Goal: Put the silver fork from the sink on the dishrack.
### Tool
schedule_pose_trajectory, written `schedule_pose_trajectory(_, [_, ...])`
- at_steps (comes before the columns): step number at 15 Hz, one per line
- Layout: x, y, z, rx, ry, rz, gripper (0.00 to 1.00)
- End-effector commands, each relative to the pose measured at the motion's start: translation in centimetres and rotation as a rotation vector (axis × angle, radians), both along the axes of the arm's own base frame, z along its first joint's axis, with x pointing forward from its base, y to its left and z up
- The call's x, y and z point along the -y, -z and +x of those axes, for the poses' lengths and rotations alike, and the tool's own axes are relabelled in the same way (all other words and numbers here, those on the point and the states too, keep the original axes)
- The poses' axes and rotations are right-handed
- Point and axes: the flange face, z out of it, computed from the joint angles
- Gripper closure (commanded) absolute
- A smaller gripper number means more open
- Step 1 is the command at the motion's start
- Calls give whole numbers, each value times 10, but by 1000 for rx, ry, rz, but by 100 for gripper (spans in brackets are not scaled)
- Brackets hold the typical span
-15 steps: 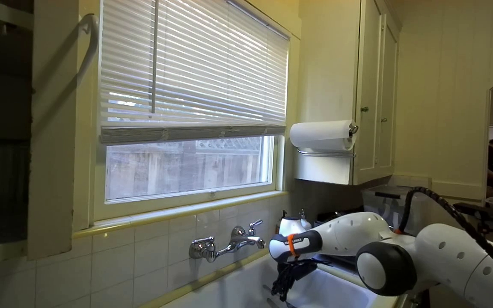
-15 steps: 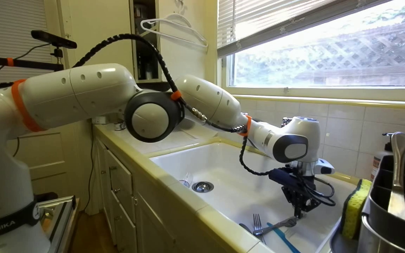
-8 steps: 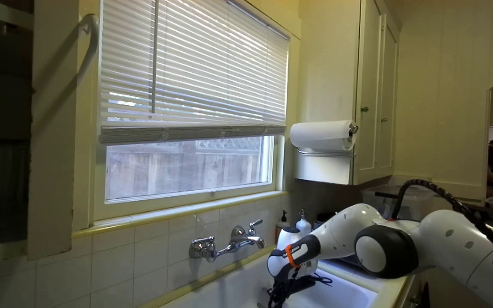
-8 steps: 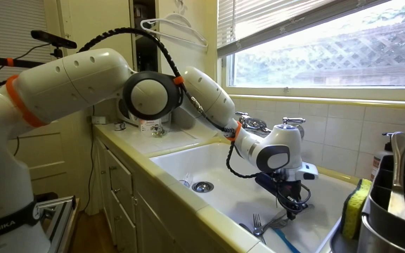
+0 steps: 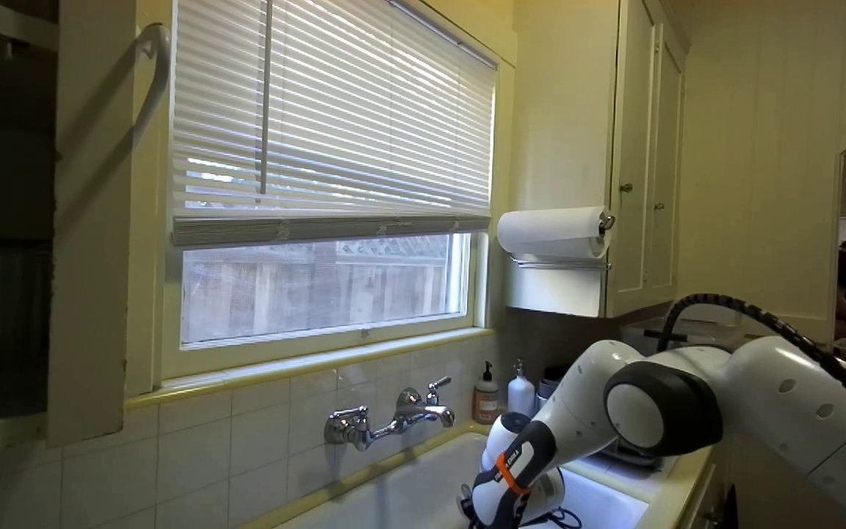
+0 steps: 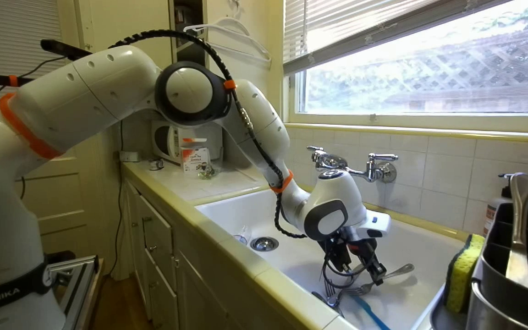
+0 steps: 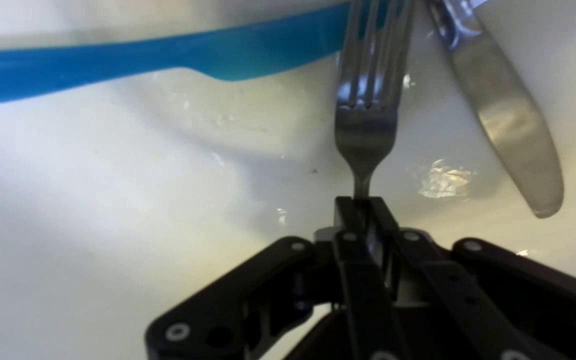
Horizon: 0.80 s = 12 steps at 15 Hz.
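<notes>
The silver fork lies low in the cream-white sink, tines across a blue utensil in the wrist view. Its handle also shows in an exterior view. My gripper is shut on the fork just behind its neck; the rest of the handle is hidden by the fingers there. In an exterior view the tilted gripper is down at the fork. I cannot tell whether the fork touches the basin. A dark edge that seems to be the dishrack shows behind the arm; most of it is hidden.
The blue utensil and a butter knife lie beside the fork. Another fork lies near the sink's front wall. A grey utensil holder and yellow sponge stand at the right. A chrome faucet juts from the wall.
The hand has tilted and the wrist has swung left, toward the drain, in an exterior view, with the elbow rising. The fork's handle and the faucet have come into sight there.
</notes>
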Motion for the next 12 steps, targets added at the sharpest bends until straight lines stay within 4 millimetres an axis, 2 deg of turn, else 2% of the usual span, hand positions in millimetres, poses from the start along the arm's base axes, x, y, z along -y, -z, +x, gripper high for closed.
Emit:
schedule_pose_trajectory(1, [4,-22,-45,65,115,-42,98])
schedule_pose_trajectory(5, [14,-55,-89,231,202,-142,98])
schedule_pose_trajectory(7, [12,-72,-116,293,226,-178,98])
schedule_pose_trajectory(12, [-8,-119,-184,405,293,-212,98])
